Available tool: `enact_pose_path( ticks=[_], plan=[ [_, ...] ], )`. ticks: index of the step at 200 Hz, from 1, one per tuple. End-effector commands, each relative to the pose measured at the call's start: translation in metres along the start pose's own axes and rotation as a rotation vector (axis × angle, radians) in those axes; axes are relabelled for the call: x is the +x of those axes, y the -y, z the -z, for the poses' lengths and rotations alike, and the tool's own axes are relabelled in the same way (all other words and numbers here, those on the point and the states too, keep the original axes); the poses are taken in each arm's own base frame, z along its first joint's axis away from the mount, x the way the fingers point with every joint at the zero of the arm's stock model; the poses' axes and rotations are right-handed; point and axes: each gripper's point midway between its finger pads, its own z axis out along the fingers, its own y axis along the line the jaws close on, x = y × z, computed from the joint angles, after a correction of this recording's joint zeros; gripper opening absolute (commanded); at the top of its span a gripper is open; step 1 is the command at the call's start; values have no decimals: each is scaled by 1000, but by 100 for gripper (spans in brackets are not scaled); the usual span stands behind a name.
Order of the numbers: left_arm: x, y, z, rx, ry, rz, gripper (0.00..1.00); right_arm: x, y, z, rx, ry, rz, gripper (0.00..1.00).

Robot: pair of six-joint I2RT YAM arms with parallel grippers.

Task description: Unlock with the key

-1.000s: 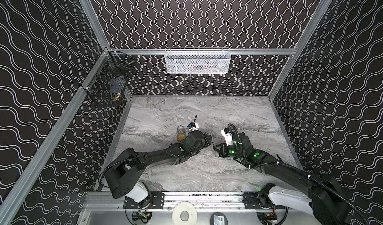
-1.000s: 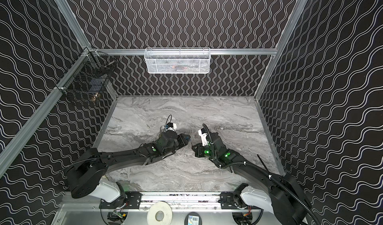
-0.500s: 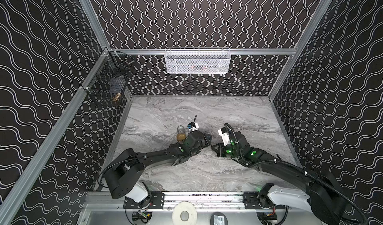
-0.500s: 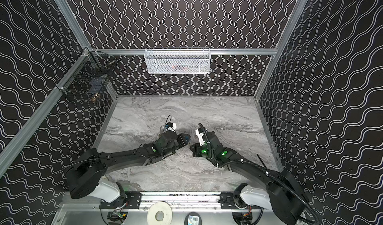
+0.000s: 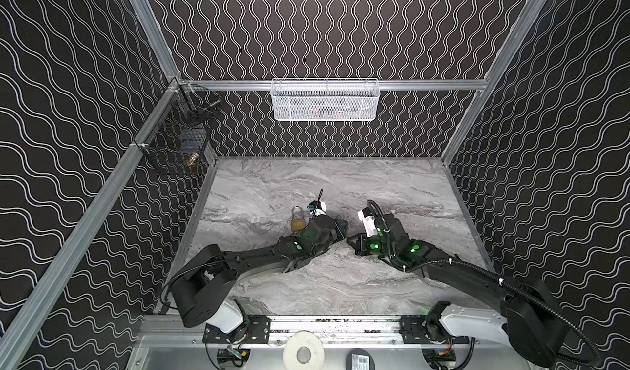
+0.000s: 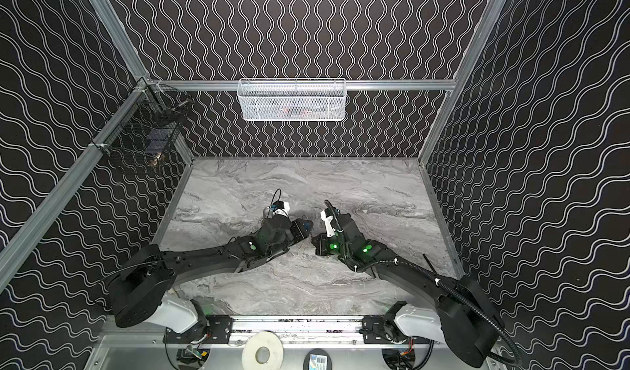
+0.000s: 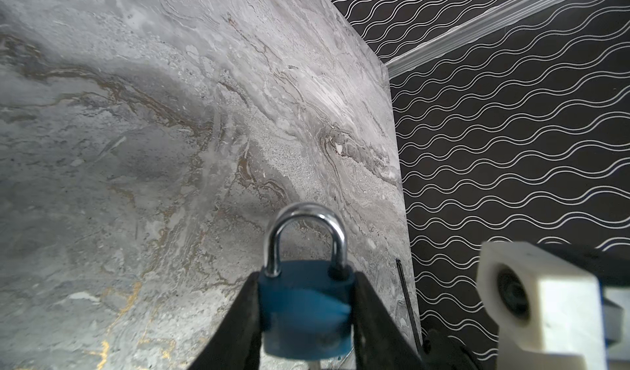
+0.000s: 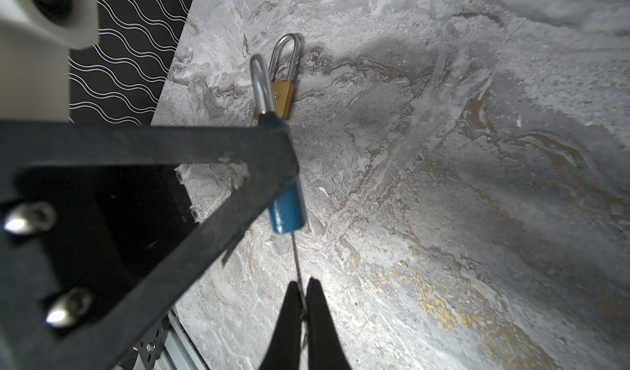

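Top view: brass padlock (image 5: 297,222) lies at nine o'clock from the left gripper (image 7: 305,279), which clamps a blue steel-shackled padlock (image 7: 305,317); at its five o'clock the right gripper (image 8: 302,288) pinches a thin silver key (image 8: 296,256) meeting the lock's base.

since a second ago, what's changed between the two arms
The right gripper, shut on the key, moved left toward the blue padlock, and the key's tip now reaches the padlock's underside. The left gripper kept its grip on that padlock. The brass padlock did not move.
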Motion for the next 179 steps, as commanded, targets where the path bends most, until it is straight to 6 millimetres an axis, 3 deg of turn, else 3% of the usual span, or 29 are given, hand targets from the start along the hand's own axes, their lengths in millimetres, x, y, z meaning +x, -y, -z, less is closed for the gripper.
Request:
enact_pose_path(
  ticks=[1,179],
  plan=[
    [-4,11,1,44,16,17,32,-5,0,0,11,14,-10,0],
    [-4,9,5,62,53,-7,29,-17,-17,-4,-40,12,-28,0]
  ],
)
